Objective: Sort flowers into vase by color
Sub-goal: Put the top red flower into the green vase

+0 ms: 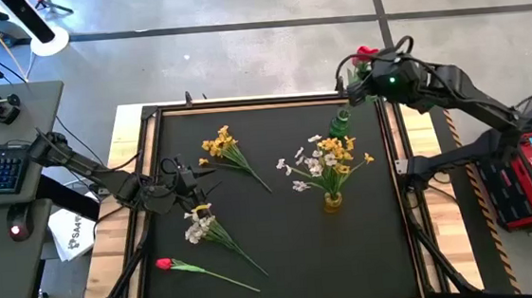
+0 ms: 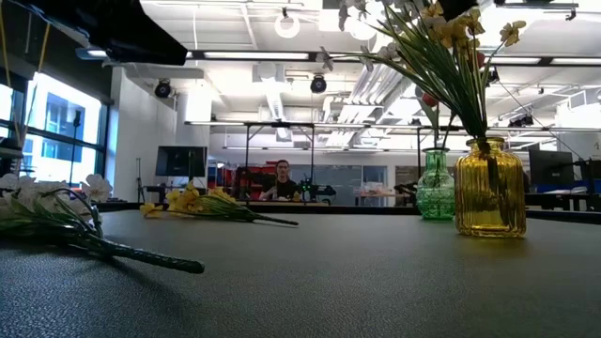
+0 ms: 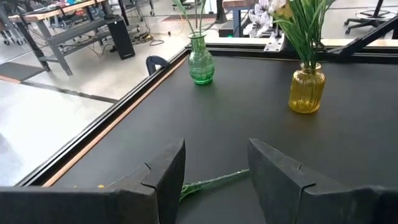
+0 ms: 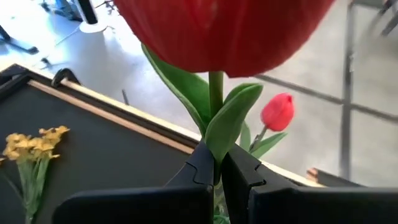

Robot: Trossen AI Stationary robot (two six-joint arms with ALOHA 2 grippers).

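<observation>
So I'm roughly halfway, I'd say. The yellow vase [image 1: 332,201] is holding a mix of yellow and white sprays, and the green vase [image 1: 341,122] is getting the reds. My right gripper [image 4: 216,171] is pinching a red tulip [image 4: 224,31] by the stem right above that green vase. My left gripper [image 3: 214,177] is hovering with fingers spread over a stem near the bench's left edge. A yellow bunch [image 1: 223,148], a white spray [image 1: 201,225] and another red tulip [image 1: 166,263] are lying on the black bench [image 1: 284,252]. Open workshop behind, one person sitting far off.
</observation>
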